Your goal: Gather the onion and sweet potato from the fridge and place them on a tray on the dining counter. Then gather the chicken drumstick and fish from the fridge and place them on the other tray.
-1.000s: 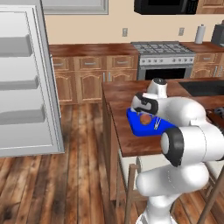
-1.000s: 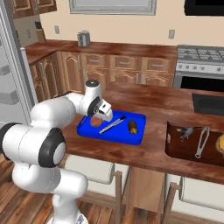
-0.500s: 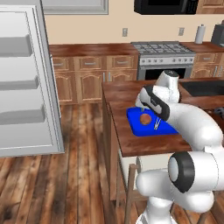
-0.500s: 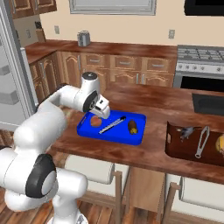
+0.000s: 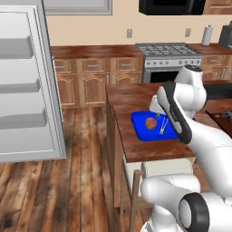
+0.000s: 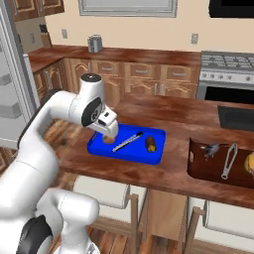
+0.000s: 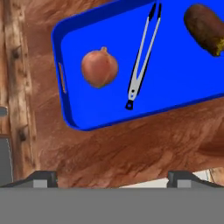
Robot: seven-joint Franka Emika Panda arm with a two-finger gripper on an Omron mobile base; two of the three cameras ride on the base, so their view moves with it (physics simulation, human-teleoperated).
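- Claw [image 7: 112, 177]: its two tips sit wide apart at the bottom of the hand view, released, nothing between them.
- Onion [image 7: 99, 68] lies free in the tray [image 7: 183, 87], upper left of centre in the hand view.
- Tongs [image 7: 141, 57] lie just beside it, at centre.
- Sweet potato [image 7: 204, 29] is in the tray's upper right.
- Counter [image 6: 149, 171] carries the tray at mid-frame in the right base view.

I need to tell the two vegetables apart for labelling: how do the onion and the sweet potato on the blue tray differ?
The onion is round and orange-brown; the sweet potato is elongated and darker brown. The onion has a small pointed tip; the sweet potato has rounded ends. Both lie loose on the tray, on opposite sides of the tongs.
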